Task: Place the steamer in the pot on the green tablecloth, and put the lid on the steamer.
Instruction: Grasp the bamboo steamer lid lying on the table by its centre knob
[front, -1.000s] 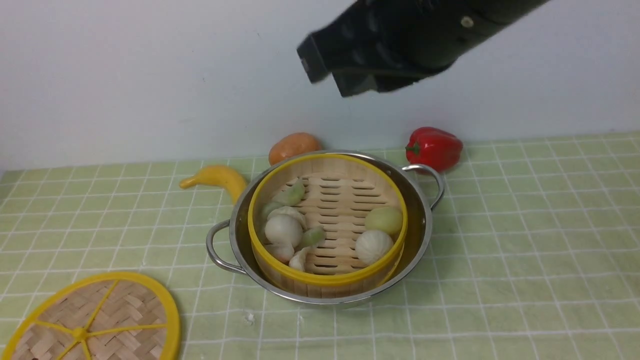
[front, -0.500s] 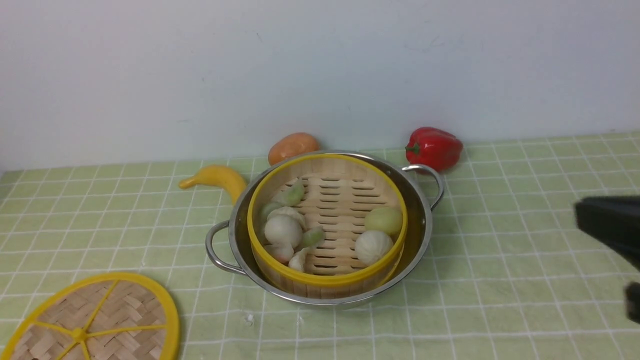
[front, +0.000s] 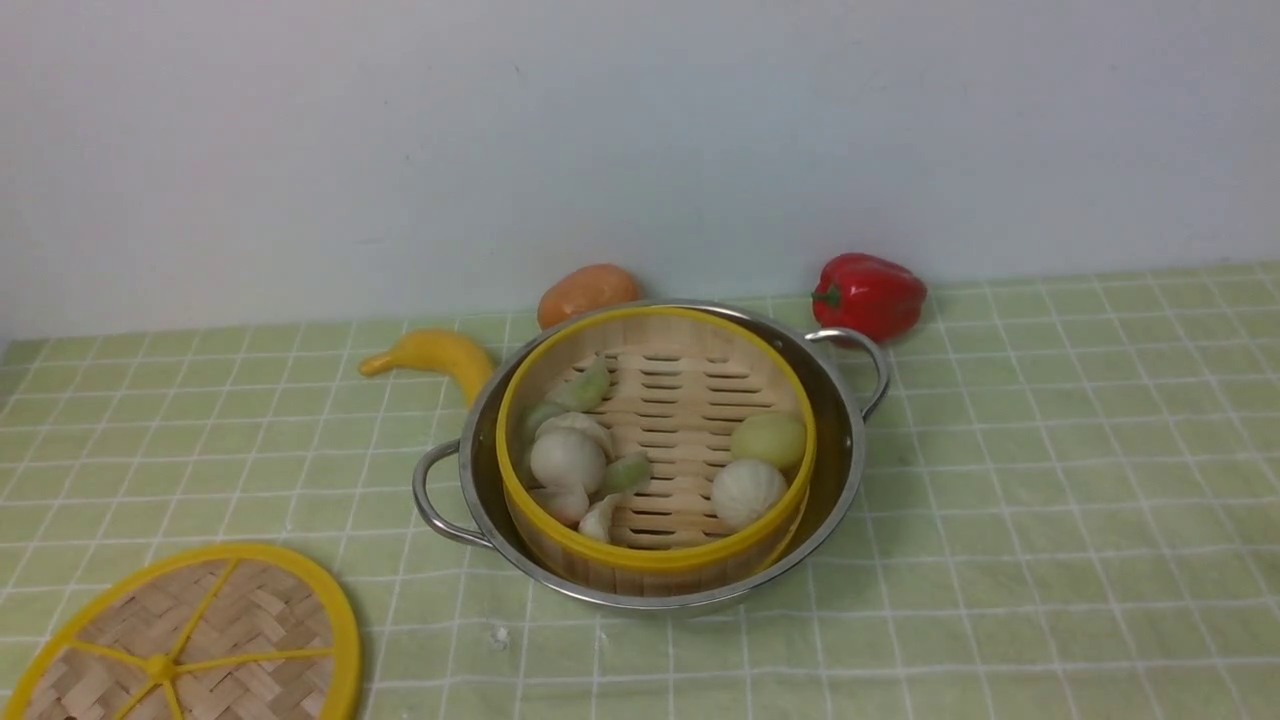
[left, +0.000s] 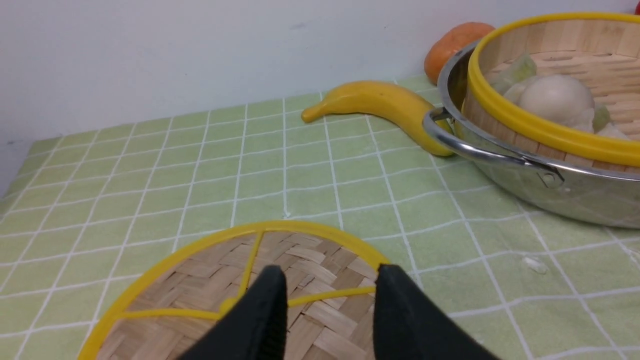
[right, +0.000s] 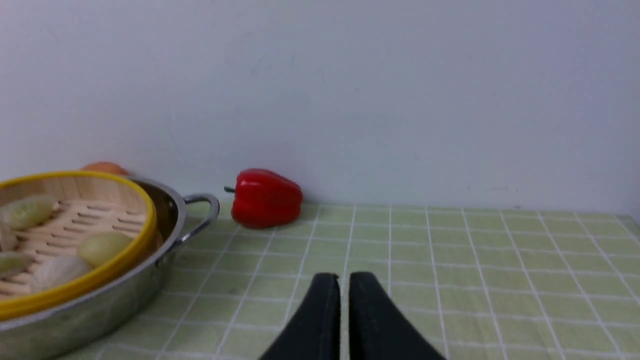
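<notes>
The steamer (front: 690, 400), a bamboo basket with a yellow rim, sits inside the steel pot (front: 840, 430) on the green tablecloth (front: 1050, 500). It holds several buns and dumplings (front: 567, 460). The lid (front: 200, 630), a flat woven disc with yellow spokes, lies on the cloth at the front left. Neither gripper shows in the front view. In the left wrist view my left gripper (left: 330, 280) is part open well above the table, with nothing between its fingers. In the right wrist view my right gripper (right: 344, 282) hangs over bare cloth right of the pot (right: 165, 220), its fingers a thin slit apart and holding nothing.
A red pepper (front: 870, 295) lies behind the pot's right handle near the wall. An orange fruit (front: 585, 292) sits behind the pot. A yellow banana (front: 435, 355) lies by the pot's left side. A small crumb (front: 497, 635) rests on the cloth.
My right arm was above the pot, swung down to the right edge and has left the front view. Pot, steamer and lid have not moved.
</notes>
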